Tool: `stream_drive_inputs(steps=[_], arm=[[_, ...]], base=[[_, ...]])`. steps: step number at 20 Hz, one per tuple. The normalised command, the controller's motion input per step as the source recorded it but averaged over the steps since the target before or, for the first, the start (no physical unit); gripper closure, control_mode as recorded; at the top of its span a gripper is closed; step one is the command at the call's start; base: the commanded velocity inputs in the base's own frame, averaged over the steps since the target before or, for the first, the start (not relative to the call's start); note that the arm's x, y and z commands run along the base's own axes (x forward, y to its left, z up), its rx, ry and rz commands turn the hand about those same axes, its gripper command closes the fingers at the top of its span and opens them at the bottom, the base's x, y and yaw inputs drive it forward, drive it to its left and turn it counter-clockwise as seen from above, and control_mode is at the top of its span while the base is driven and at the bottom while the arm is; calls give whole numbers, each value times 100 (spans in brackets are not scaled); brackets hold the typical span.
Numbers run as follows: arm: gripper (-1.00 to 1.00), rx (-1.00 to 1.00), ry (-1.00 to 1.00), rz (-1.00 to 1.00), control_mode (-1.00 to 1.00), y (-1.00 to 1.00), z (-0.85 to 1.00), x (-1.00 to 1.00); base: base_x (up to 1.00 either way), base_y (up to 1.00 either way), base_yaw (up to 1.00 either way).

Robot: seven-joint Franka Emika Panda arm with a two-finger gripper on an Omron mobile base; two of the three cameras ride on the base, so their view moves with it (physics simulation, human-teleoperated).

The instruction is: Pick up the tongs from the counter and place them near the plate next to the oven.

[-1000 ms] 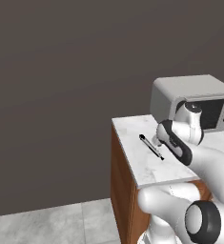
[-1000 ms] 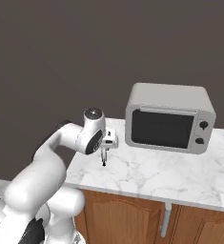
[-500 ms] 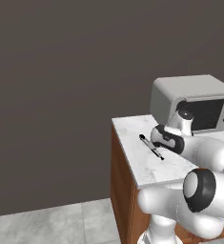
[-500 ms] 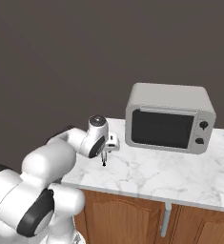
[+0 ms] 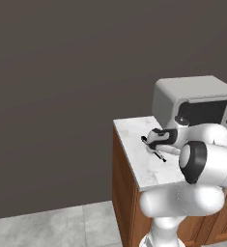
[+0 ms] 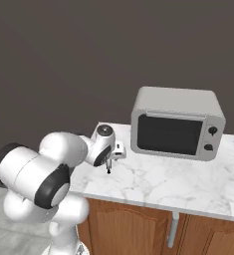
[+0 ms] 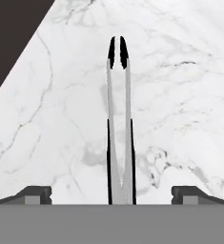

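From the left base view I see the counter (image 5: 140, 170), a short white marble slab with grey veins on a brown wooden cabinet (image 5: 124, 193). A boxy grey toaster oven (image 5: 194, 100) with a dark glass door sits at the back of it. The tongs (image 5: 153, 150) lie flat on the marble in front of the toaster oven, thin and straight, part hidden by my gripper (image 5: 151, 144), which hangs low right over them. The slab ends in a sharp edge just left of the tongs, and past it is only grey floor (image 5: 52, 224) and a dark wall (image 5: 62, 96). From the right base view the marble runs long and bare to the right of the toaster oven's (image 6: 177, 122) front, with lots of room there. My gripper (image 6: 110, 167) points down at the slab, well left of the toaster oven, close to the counter's (image 6: 153, 184) left end. In the hand view the tongs (image 7: 119, 128) lie straight up the middle, two slim silver arms with black tips and black side strips, flat on the smooth marble (image 7: 180, 95). My fingertips (image 7: 35, 194) stand wide apart, one on each side of the tongs, not touching them. The counter's edge cuts across the top left corner.
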Motion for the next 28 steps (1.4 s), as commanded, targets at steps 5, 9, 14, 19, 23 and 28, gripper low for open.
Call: stream_drive_inputs(steps=[5,9,14,19,23,28], arm=[[-100,0,1,2,-100,0,-31,33],[-100,0,2,1,-100,0,-33,24],[-100,0,3,1,-100,1,-43,19],[100,0,2,0,-100,6,-49,14],[100,0,0,0,-100,0,-21,6],[100,0,-2,0,-100,3,-5,3]], base=[[0,0,0],[0,0,0],[0,0,0],[0,0,0],[0,0,0],[0,0,0]])
